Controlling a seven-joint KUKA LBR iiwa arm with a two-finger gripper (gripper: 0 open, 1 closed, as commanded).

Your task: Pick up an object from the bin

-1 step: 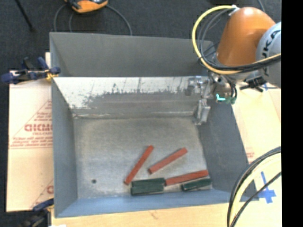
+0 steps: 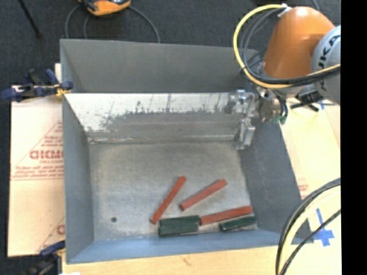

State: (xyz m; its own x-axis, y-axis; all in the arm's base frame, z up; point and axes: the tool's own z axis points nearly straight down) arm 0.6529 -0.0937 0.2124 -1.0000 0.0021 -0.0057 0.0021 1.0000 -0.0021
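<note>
Bin [image 2: 75, 171]: grey metal, floor mostly bare on the left. A small dark speck [image 2: 113, 219] sits near the front left corner; cannot tell whether it is a thing or a mark.

All loose things lie in the front part of the floor, from just left of centre to the right side:
- long red stick [image 2: 168, 199], lying on a diagonal, lower end toward the front, upper end pointing back and right.
- larger dark green block [image 2: 179, 226], flat near the front wall, just beside the lower end of the long red stick; contact cannot be judged.
- middle red stick [image 2: 203, 195], lying on a shallower diagonal, to the right of the long red stick and apart from it.
- front red stick [image 2: 226, 216], nearly parallel to the front wall, its left end near the larger dark green block.
- smaller dark green block [image 2: 238, 224], just in front of the front red stick, close to the front right corner.

Gripper [image 2: 246, 125]: at the back right corner of the bin, close to the back wall and the right wall, well apart from the sticks and blocks and over none of them. Whether it is released or clenched cannot be told.

Orange cover [image 2: 292, 42] on the wrist sits above and to the right of the gripper, outside the bin rim, ringed by a yellow cable [image 2: 243, 22].
</note>
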